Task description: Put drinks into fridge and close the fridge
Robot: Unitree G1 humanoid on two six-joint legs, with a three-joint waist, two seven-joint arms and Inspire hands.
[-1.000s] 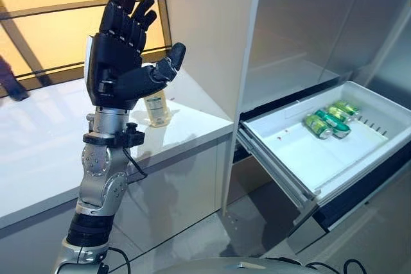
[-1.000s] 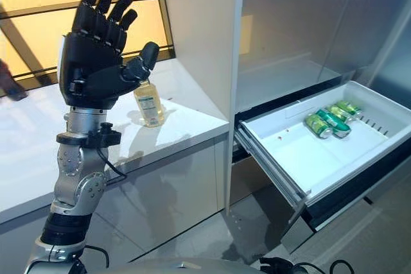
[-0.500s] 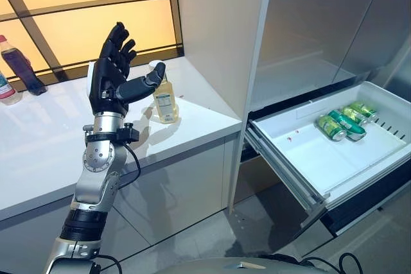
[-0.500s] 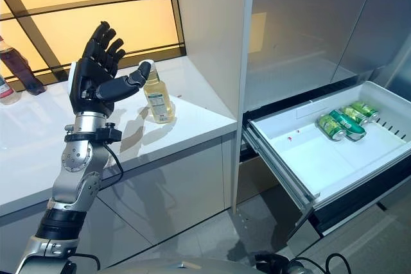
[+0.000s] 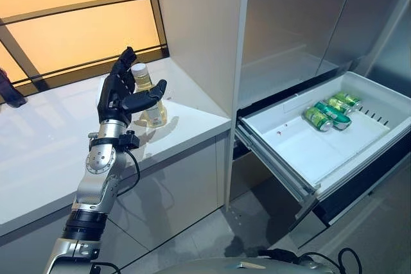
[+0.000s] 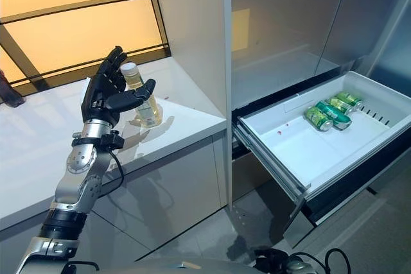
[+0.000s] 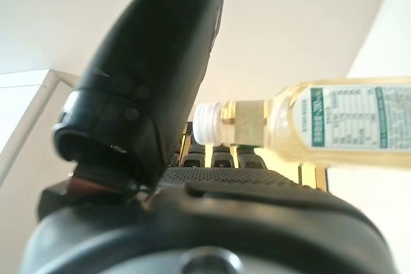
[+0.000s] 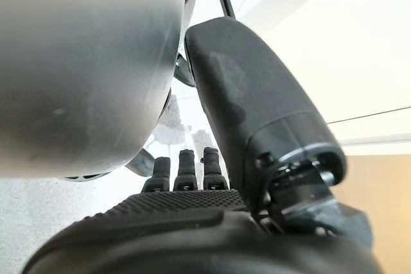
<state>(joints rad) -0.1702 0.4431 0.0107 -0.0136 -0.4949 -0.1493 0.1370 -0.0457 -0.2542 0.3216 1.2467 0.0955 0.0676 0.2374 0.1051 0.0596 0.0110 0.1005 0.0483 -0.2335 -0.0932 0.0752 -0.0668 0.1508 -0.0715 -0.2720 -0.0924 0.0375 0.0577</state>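
A clear bottle of yellow drink (image 5: 153, 111) with a white cap stands on the white counter (image 5: 45, 152) near the cabinet wall. My left hand (image 5: 114, 102) is open beside it, with the fingers straight up behind the bottle and the thumb reaching across its front. In the left wrist view the bottle (image 7: 334, 126) lies just past the thumb (image 7: 148, 75); I cannot tell if it is touched. Green cans (image 5: 329, 111) lie in the far corner of the open white fridge drawer (image 5: 282, 165). My right hand (image 8: 192, 203) is open and holds nothing.
A white cabinet wall (image 5: 192, 30) stands between the counter and the fridge. Closed, shiny fridge doors are above the drawer. A dark bottle (image 5: 8, 89) stands at the counter's far left by the window. The pulled-out drawer juts over the floor.
My left hand has come down from high in front of the camera and reached forward to the bottle, thumb now across its front. The camera has also shifted.
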